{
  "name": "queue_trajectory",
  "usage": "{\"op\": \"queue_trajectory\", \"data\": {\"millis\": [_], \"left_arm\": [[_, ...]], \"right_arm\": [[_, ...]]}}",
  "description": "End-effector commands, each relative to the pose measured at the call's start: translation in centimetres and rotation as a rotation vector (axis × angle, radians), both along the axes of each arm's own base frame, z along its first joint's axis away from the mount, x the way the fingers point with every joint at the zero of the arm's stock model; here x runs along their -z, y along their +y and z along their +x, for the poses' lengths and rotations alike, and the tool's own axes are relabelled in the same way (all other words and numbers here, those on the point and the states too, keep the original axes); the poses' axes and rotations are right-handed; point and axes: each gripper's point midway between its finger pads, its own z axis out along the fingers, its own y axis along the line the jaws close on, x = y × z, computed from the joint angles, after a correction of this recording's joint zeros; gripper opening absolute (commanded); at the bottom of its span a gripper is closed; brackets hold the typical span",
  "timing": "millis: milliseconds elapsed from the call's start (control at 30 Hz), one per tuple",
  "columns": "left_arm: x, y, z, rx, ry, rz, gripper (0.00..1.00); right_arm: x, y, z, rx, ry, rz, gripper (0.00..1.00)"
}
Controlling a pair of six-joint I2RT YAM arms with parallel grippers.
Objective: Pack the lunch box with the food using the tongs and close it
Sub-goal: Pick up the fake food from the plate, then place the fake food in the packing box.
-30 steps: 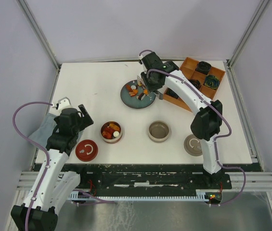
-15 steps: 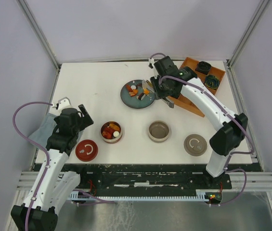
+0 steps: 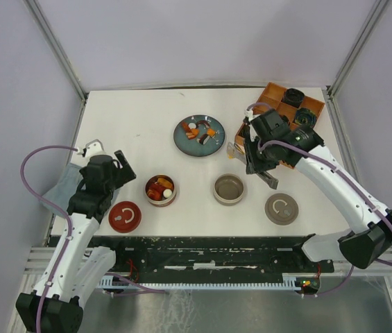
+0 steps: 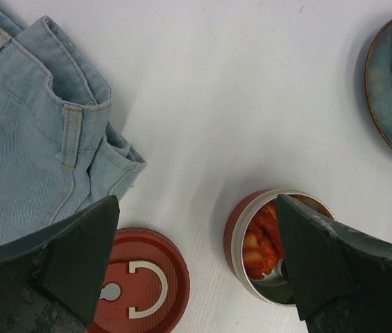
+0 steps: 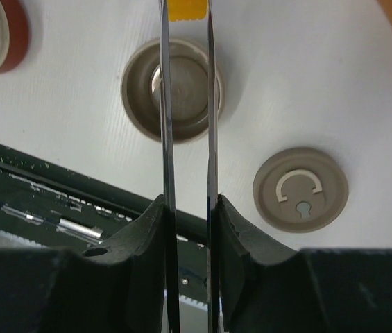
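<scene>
My right gripper (image 5: pixel 189 208) is shut on the silver tongs (image 5: pixel 163 139), whose two arms pinch a yellow piece of food (image 5: pixel 187 10) at their tips. In the top view that gripper (image 3: pixel 251 156) hangs to the right of the blue plate (image 3: pixel 182 142) and the empty grey tin (image 3: pixel 229 189) of the lunch box. More food (image 3: pixel 197 131) lies on the plate. The red tin (image 3: pixel 160 189) holds orange, red and white pieces. My left gripper (image 4: pixel 197 208) is open over the table between the red lid (image 4: pixel 137 284) and the red tin (image 4: pixel 279 246).
The grey lid (image 3: pixel 282 209) lies right of the grey tin, and the red lid (image 3: pixel 125 216) left of the red tin. A wooden tray (image 3: pixel 273 94) with dark coiled rosettes stands at the back right. Folded denim (image 3: pixel 62 186) lies by the left edge.
My right arm has swung from the plate towards the near right, carrying the tongs and the yellow piece to a spot near the grey tin. The left arm has not moved.
</scene>
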Motion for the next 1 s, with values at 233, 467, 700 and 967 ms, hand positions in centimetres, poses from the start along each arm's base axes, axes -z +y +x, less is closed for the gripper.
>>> {"op": "queue_trajectory", "data": {"millis": [233, 467, 700, 967], "left_arm": [[-1.2, 0.1, 0.8, -0.002, -0.053, 0.005, 1.0], [-1.0, 0.1, 0.8, -0.003, -0.049, 0.004, 1.0], [-1.0, 0.1, 0.8, -0.004, -0.047, 0.004, 1.0], [-1.0, 0.2, 0.7, -0.007, -0.045, 0.006, 1.0]], "right_arm": [[4.1, 1.4, -5.3, -0.003, 0.226, 0.137, 0.36], [7.7, 1.6, -6.0, -0.019, 0.314, 0.111, 0.36], [8.8, 2.9, -5.6, -0.035, 0.325, 0.151, 0.37], [9.6, 4.1, -5.2, -0.039, 0.34, 0.189, 0.4]]}}
